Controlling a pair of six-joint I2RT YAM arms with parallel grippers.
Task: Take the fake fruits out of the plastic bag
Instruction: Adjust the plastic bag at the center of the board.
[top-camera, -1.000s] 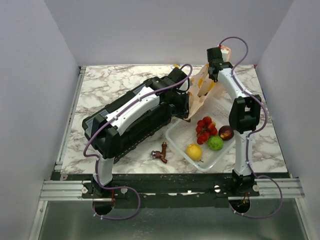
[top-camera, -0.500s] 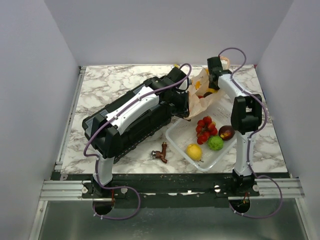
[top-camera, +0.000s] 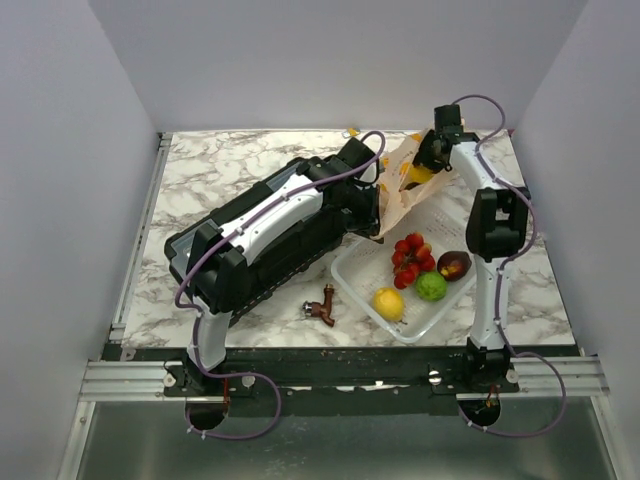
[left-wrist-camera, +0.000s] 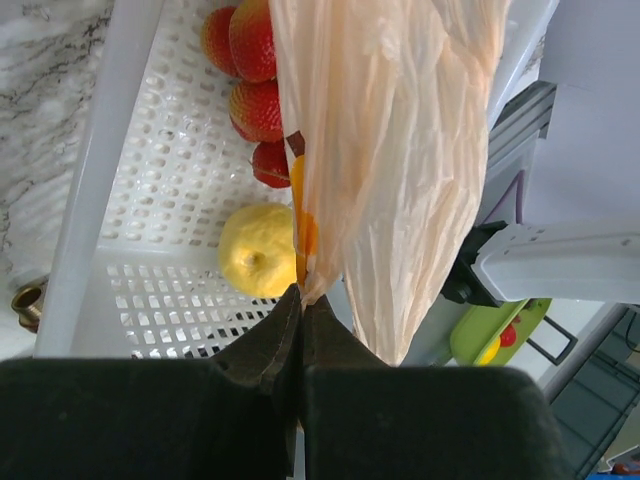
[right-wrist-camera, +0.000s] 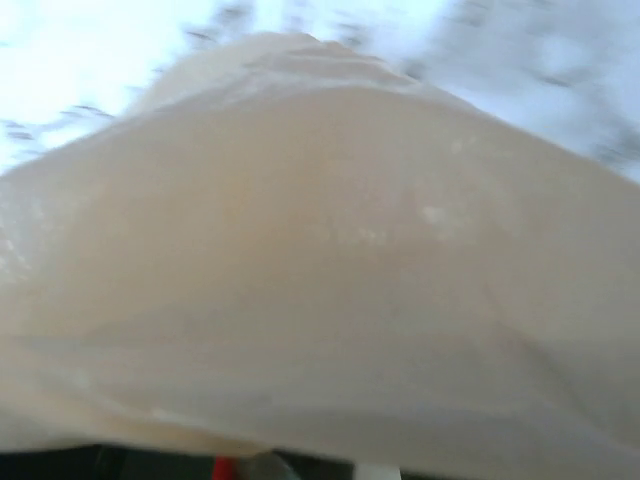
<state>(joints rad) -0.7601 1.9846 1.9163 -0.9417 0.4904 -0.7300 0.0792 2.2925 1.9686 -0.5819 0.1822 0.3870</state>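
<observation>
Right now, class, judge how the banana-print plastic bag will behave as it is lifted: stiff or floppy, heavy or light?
Probably floppy: the plastic bag crumples into soft folds at the left fingers. Likely light itself, since a thin pinch holds it.

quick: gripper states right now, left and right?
Left gripper: jaws shut on the thin translucent tan plastic bag.
Right gripper: against the bag, cannot tell.

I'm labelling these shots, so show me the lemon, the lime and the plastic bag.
lemon (left-wrist-camera: 262, 250), left wrist view, middle of its yellow skin.
lime (top-camera: 431, 287), top external view, centre of its green top.
plastic bag (left-wrist-camera: 400, 150), left wrist view, crinkled tan side wall.
</observation>
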